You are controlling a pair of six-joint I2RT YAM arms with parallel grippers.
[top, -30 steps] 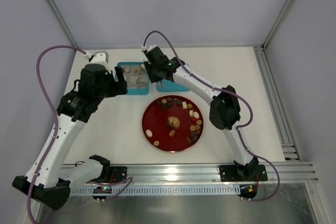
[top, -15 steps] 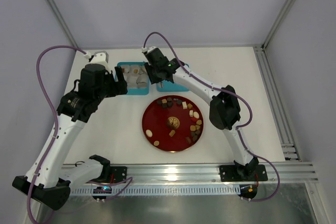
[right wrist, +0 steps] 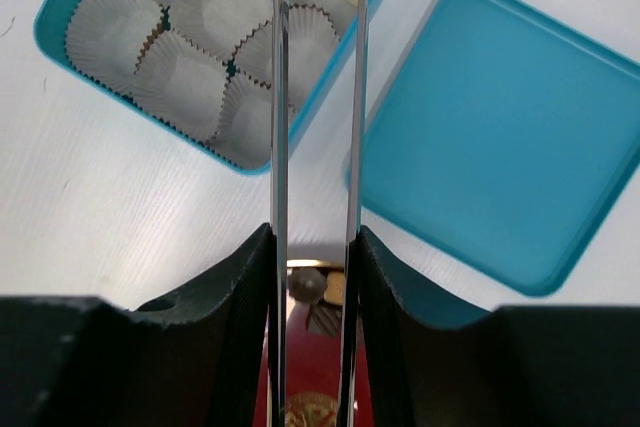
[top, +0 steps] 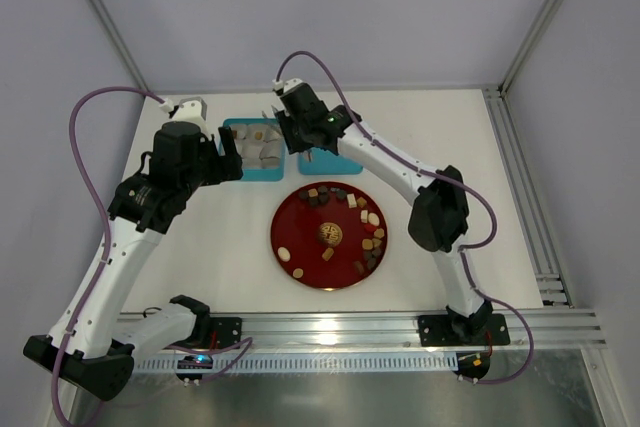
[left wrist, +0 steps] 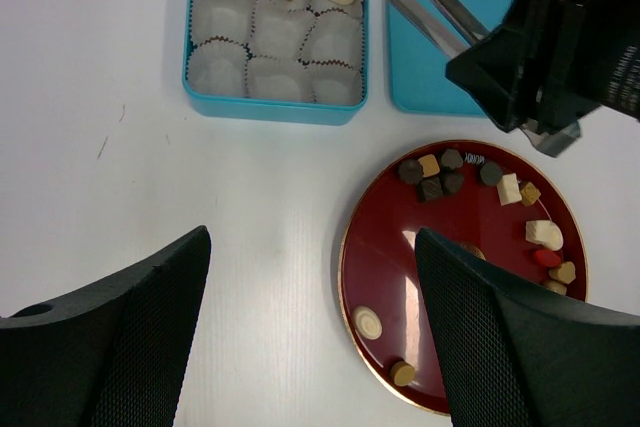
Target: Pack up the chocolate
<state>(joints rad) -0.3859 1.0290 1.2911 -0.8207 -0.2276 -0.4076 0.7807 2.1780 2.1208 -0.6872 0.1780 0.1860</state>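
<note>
Chocolate [top: 372,218] unmoved; right gripper [right wrist: 312,257] shifted back, tongs [right wrist: 278,97] over box [left wrist: 275,110].

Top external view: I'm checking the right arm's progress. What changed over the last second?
The right gripper, shut on the metal tongs, moved slightly away from the bases, tong tips over the teal box of paper cups; its elbow swung right. The open left gripper, round red plate and chocolate pieces stayed put.

Right end effector [top: 288,130] with tongs [right wrist: 280,97] moved rearward beside teal box [left wrist: 275,110]; elbow [top: 440,209] swung outward.
</note>
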